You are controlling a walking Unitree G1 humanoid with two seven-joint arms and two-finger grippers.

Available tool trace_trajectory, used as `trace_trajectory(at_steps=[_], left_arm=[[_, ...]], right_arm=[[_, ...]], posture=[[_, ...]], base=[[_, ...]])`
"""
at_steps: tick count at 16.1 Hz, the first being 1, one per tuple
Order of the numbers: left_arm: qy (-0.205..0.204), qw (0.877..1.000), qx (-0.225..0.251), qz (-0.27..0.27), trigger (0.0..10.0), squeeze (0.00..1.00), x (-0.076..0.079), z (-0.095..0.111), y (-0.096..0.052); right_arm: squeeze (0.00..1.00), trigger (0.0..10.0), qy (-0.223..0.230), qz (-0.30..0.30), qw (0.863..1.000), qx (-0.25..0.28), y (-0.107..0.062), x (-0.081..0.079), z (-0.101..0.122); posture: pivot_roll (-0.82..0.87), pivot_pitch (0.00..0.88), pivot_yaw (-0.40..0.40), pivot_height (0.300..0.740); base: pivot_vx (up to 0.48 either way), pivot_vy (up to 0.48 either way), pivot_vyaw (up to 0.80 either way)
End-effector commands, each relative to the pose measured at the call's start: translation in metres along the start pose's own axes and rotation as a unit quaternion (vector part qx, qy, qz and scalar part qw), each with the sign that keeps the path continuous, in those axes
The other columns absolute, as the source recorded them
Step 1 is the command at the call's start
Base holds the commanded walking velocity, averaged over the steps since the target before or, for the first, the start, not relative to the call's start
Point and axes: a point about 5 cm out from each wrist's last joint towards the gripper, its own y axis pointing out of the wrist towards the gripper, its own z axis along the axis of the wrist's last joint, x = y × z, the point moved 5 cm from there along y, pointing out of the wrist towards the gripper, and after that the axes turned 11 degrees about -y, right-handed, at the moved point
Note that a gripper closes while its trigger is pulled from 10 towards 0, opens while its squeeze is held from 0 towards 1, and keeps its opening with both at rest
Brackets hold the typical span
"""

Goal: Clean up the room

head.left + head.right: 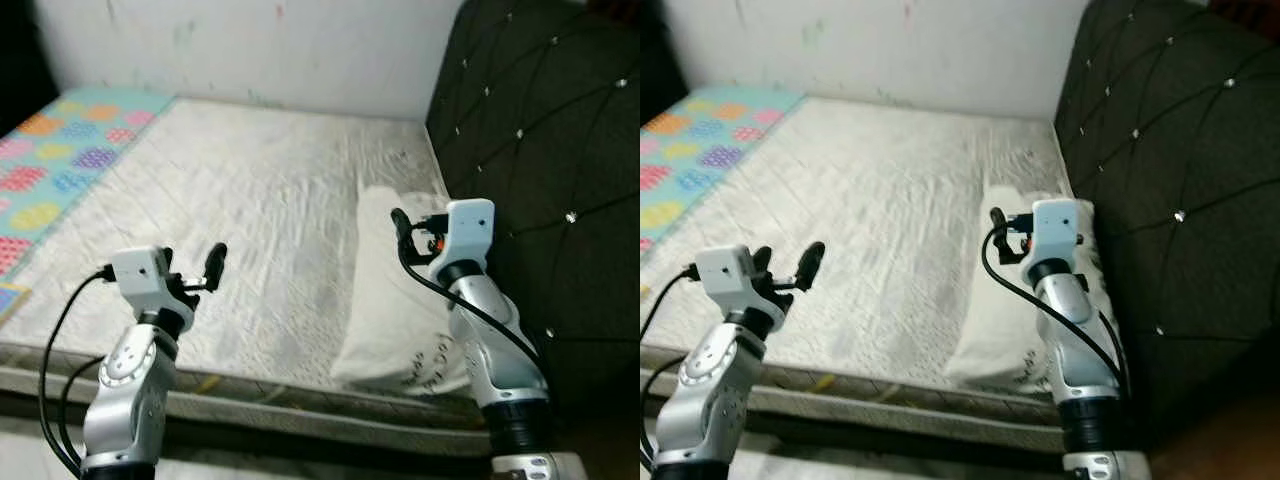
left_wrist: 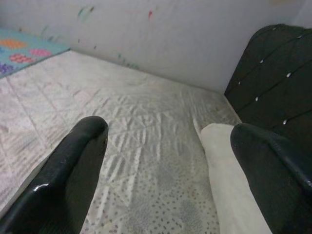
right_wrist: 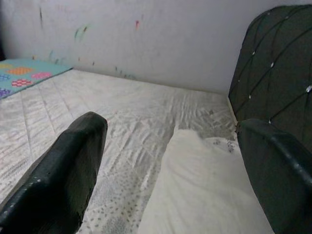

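Note:
A white pillow (image 1: 390, 300) lies on the right side of the bare quilted mattress (image 1: 250, 200), against the black tufted headboard (image 1: 540, 120). My right gripper (image 1: 415, 228) hovers over the pillow's upper end, fingers spread wide with nothing between them; in the right wrist view the pillow (image 3: 204, 190) lies just below and ahead of the right gripper (image 3: 170, 170). My left gripper (image 1: 192, 265) is open and holds nothing, over the mattress close to its near edge. In the left wrist view the pillow (image 2: 229, 180) sits off toward the headboard side.
A colourful spotted blanket (image 1: 50, 150) covers the far left part of the bed. A white wall (image 1: 260, 50) with small paint marks runs behind the bed. The mattress's near edge (image 1: 260, 400) is right in front of me.

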Motion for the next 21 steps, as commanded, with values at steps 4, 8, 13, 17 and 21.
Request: trace_trajectory(at_steps=[4, 8, 13, 17, 21], left_arm=[[0.001, 1.0, 0.009, -0.018, 10.0, 0.0, 0.009, 0.006, 0.001], [0.001, 0.999, -0.004, 0.033, 10.0, 0.0, -0.006, 0.001, 0.002], [0.007, 1.0, -0.001, 0.017, 10.0, 0.0, -0.002, 0.003, 0.003], [0.004, 1.0, 0.0, 0.014, 10.0, 0.0, -0.001, 0.003, 0.004], [0.001, 1.0, 0.001, 0.013, 10.0, 0.0, 0.0, 0.003, 0.004]], right_arm=[[0.0, 10.0, -0.006, -0.008, 1.0, 0.005, 0.001, 0.005, 0.003], [0.0, 10.0, -0.016, -0.022, 1.0, 0.007, 0.001, 0.012, 0.003], [0.0, 10.0, -0.021, -0.033, 0.999, 0.012, 0.004, 0.019, 0.005], [0.0, 10.0, -0.019, -0.032, 0.999, 0.012, 0.004, 0.017, 0.004], [0.0, 10.0, -0.02, -0.031, 0.999, 0.012, 0.005, 0.017, 0.005]], posture=[[-0.16, 0.0, -0.019, 0.74], [-0.16, 0.0, -0.019, 0.74], [-0.16, 0.0, -0.024, 0.74], [-0.16, 0.0, -0.024, 0.74], [-0.16, 0.0, -0.024, 0.74]], base=[[0.383, 0.0, 0.0], [0.272, 0.0, 0.0], [0.0, 0.328, 0.0], [0.0, 0.476, 0.0], [0.0, 0.476, 0.0]])
